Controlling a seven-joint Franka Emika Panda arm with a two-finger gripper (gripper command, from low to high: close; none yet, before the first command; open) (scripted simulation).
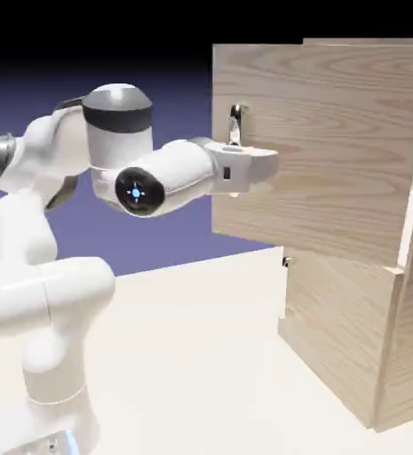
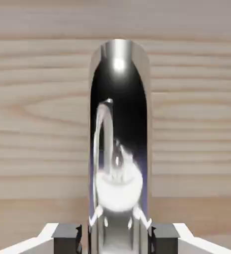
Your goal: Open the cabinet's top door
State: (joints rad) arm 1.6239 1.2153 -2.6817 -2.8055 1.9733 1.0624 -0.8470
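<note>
Blue-violet wall fills the back, and a pale table [image 1: 201, 355] lies below it. In the exterior view, the cabinet [image 1: 361, 329] stands at about 3 o'clock, a tall box of light wood. Its top door [image 1: 325, 142] is swung out a bit, so its edge sticks out past the lower door [image 1: 334, 338]. The white arm [image 1: 59, 267] comes up from 7 o'clock and reaches across to the door. The claw [image 1: 245, 169] sits right at the shiny handle [image 1: 235, 124], which pokes up above it toward 12 o'clock.

In the hand view, wood grain fills the picture. The handle [image 2: 118, 139] is a shiny metal bar running from 12 o'clock down to 6 o'clock. It stands between the two grey fingertips [image 2: 67, 237] at the bottom. The claw [image 2: 116, 238] is open around the handle.
</note>
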